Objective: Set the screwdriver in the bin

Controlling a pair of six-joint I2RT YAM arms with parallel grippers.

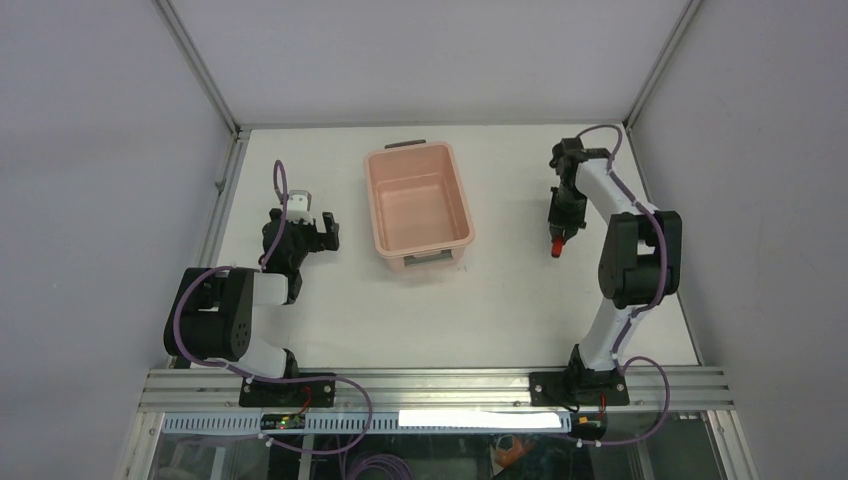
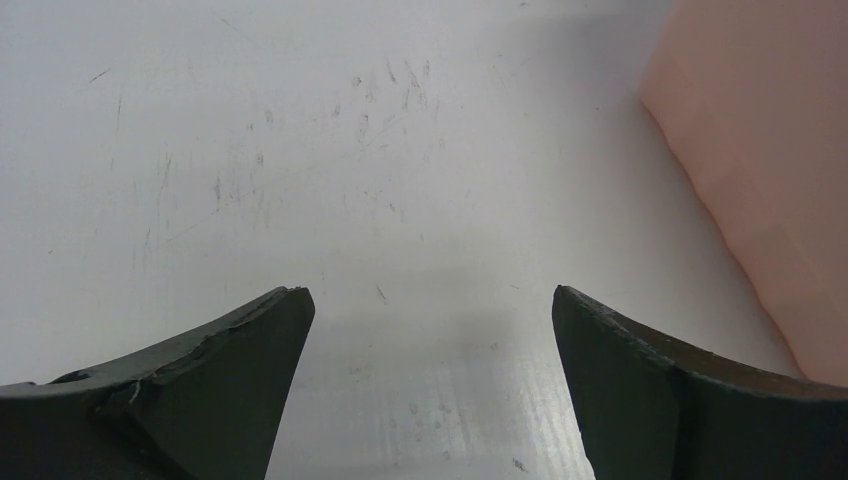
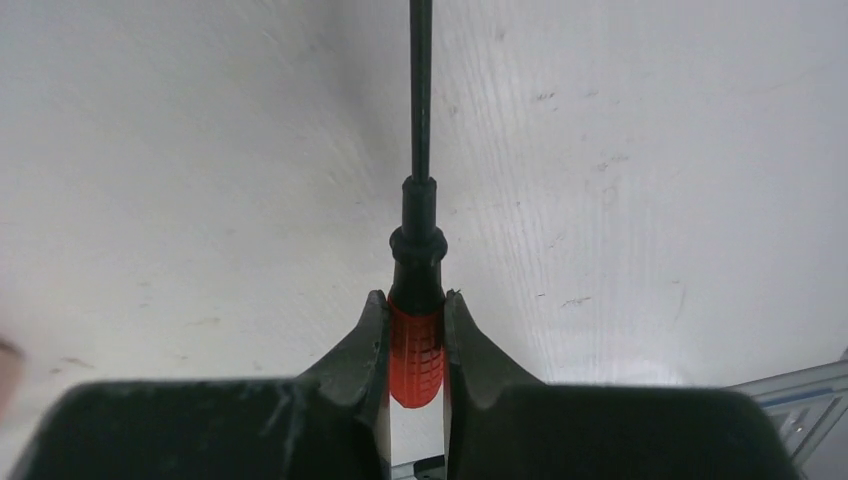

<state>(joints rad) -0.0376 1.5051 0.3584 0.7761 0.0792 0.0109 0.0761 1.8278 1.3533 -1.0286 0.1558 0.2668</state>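
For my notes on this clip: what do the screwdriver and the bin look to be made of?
The screwdriver: the red handle looks like moulded plastic or rubber, matte, with a grid-textured grip. The black collar is likely plastic. The thin dark shaft is probably metal, though it shows little shine. The bin: likely plastic, smooth, uniform salmon-pink, with rounded moulded corners and rim.

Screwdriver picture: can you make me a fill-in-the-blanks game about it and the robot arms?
1. The right gripper is shut on the screwdriver, pinching its ____ handle.
2. The left gripper is ____, with nothing between its fingers.
3. The pink bin has nothing inside, so it is ____.

Missing words: red; open; empty.
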